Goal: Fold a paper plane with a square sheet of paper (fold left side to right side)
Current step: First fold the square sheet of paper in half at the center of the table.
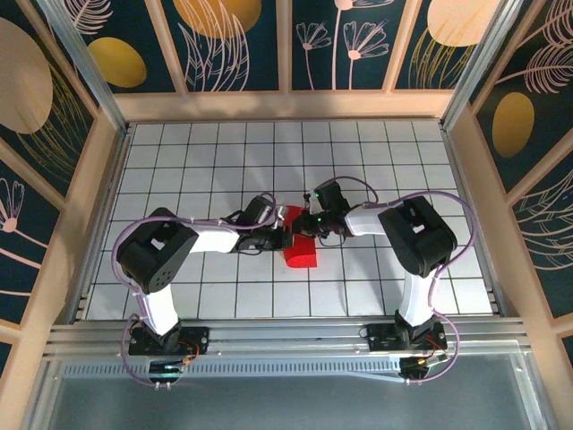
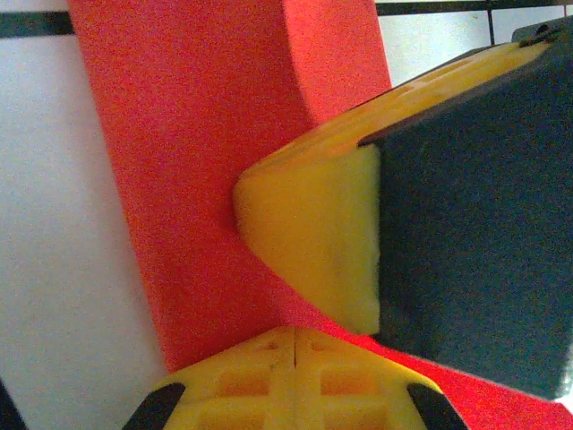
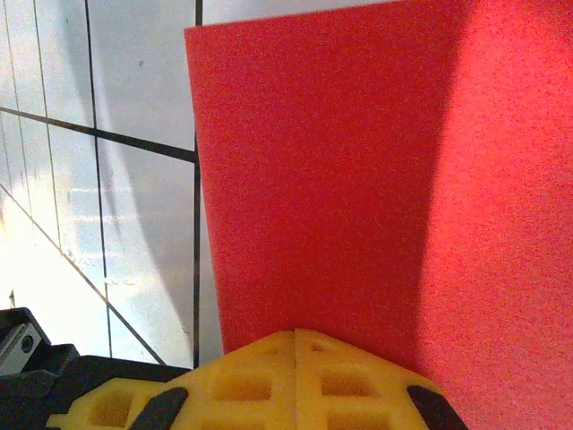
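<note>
I am recording both pairs of jaws clenched empty, the left gripper bearing down at 10 o'clock and the right gripper at 1 o'clock of the square sheet of paper, which is lying half-curled mid-table, evidently being pinned for creasing.

Work surface: a white table top is divided into square tiles by thin dark grid lines.
Back wall: dark blue panels are printed with yellow ovals and pale line-drawn plants.
Frame: the panels are separated by light wooden battens.
Side walls: matching side panels are fitted left and right.
Near edge: a ribbed metal rail is laid across.
</note>
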Motion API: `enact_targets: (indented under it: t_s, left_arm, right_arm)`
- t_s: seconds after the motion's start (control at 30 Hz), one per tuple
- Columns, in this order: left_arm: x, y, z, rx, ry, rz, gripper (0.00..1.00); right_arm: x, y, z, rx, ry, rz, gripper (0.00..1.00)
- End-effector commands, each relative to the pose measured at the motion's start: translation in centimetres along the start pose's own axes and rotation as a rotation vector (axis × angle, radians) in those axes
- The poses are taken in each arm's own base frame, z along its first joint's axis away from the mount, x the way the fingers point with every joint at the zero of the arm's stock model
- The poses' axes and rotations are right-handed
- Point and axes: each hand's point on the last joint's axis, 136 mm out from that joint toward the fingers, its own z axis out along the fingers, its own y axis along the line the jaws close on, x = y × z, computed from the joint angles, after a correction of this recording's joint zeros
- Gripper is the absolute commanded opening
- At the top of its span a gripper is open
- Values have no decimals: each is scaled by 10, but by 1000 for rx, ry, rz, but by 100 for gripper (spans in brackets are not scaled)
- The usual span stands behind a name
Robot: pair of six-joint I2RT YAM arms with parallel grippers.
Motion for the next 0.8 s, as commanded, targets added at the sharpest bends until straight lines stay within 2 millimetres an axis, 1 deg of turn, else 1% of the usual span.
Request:
enact_targets:
  t_s: [0.0, 0.17, 0.3, 0.37, 0.47, 0.57, 0.67, 0.77]
  left_arm:
    - [51, 25, -4, -71, 143, -78, 0]
    - [73, 26, -13, -69, 180, -89, 0]
    - [90, 25, -16, -53, 201, -111, 0]
    - [94, 28, -17, -61, 204, -119, 0]
    - [93, 30, -18, -72, 200, -119, 0]
    - [79, 16, -25, -50, 162, -93, 0]
    - [59, 4, -33, -57, 112, -65, 0]
    - [38, -18, -41, -10, 69, -38, 0]
  right_arm:
    - [26, -53, 8, 155, 67, 71, 0]
    - [28, -55, 8, 159, 70, 75, 0]
    - [28, -54, 8, 153, 71, 69, 0]
    - [28, -53, 8, 150, 72, 67, 0]
    - [29, -53, 7, 149, 73, 66, 0]
    - [29, -52, 6, 144, 72, 64, 0]
    - [28, -49, 5, 135, 69, 57, 0]
    - [29, -48, 4, 130, 67, 56, 0]
